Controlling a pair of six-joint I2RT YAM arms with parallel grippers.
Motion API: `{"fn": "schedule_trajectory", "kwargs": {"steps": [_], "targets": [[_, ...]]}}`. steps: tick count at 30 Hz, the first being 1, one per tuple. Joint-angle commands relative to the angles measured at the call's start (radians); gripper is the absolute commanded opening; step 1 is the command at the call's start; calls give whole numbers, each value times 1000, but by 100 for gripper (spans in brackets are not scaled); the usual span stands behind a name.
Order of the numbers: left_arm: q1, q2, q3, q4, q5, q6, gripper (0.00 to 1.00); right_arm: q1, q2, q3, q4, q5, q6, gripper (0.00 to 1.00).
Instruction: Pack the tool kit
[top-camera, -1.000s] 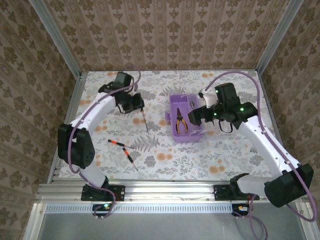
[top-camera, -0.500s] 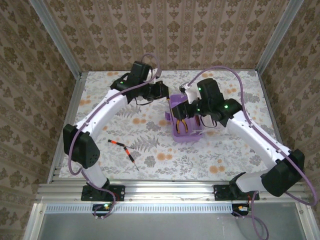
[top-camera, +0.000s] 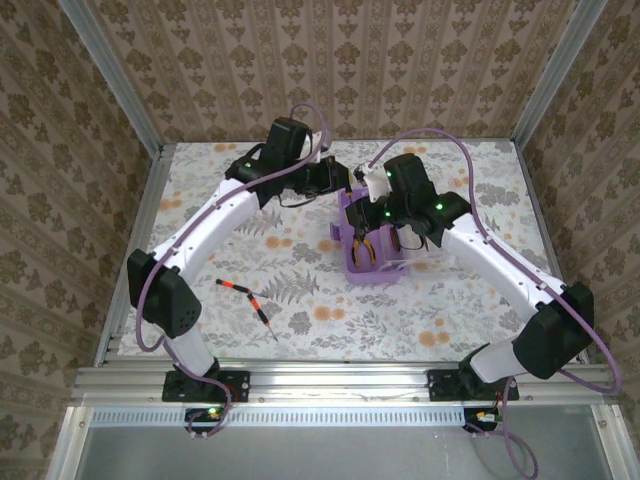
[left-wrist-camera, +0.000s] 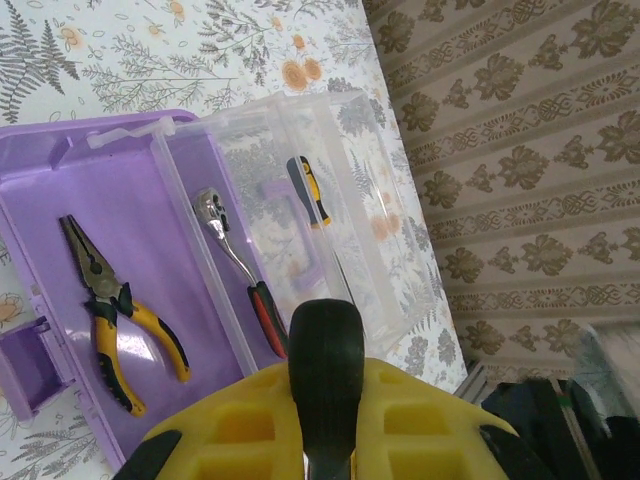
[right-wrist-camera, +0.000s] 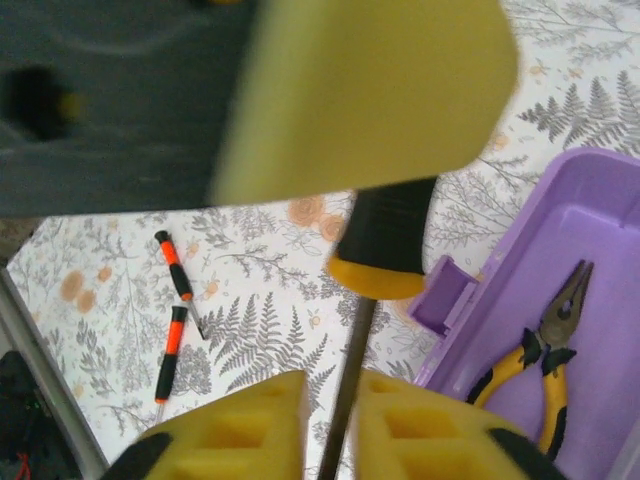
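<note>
Right wrist view: the right gripper (right-wrist-camera: 333, 385), spread wide a second ago, is now closing on the thin steel shaft of the long screwdriver (right-wrist-camera: 385, 235), one yellow finger on each side of it. The black, yellow-tipped handle of the same tool sits above, pinched under the left gripper's finger (right-wrist-camera: 360, 90). In the left wrist view the left gripper (left-wrist-camera: 325, 380) is clamped on that handle, as it has been throughout. So both claws are at one tool, which looks like a hand-over caught halfway.

A second ago the arms were well apart, the left over the cloth to the left of the box and the right beside the box's right wall. They have since swung in and now meet above the far left corner of the tool kit (top-camera: 352, 275).

The purple box lies open near the middle of the table (top-camera: 430, 310). The pliers (left-wrist-camera: 115, 310) are in its tray. The wrench (left-wrist-camera: 232, 255) is there too, and another screwdriver (left-wrist-camera: 308, 190) shows in the clear lid half.

By my reading the left claw must let go next, so the right can lay the tool in. Two small orange screwdrivers (right-wrist-camera: 172, 265) (right-wrist-camera: 168, 350) lie on the cloth, well apart from the box, not yet packed.
</note>
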Motion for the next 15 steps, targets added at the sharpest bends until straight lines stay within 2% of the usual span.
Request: {"fn": "schedule_trajectory", "kwargs": {"steps": [1,2,3,5,9,10,11,12,15], "targets": [[-3,-24,37,-3,17,1,0,6,-10,28,2,37,-5,6],[-4,-23,38,-5,21,2,0,5,-11,30,0,37,-8,0],[-5,-22,41,-10,24,7,0,6,-11,34,-5,35,-12,0],[-5,-20,51,-30,21,26,8,6,-16,45,-19,30,-18,0],[25,-22,104,-156,-49,120,34,-5,-37,61,-58,38,-40,0],[46,-32,113,-200,-90,150,44,-16,-70,62,-92,40,-44,0],[67,-45,117,-236,-127,176,66,-32,-86,64,-111,38,-49,0],[97,-64,117,-273,-169,206,100,-59,-100,63,-136,38,-55,0],[203,-141,57,-336,-232,261,100,-180,-139,48,-202,43,-67,0]]}}
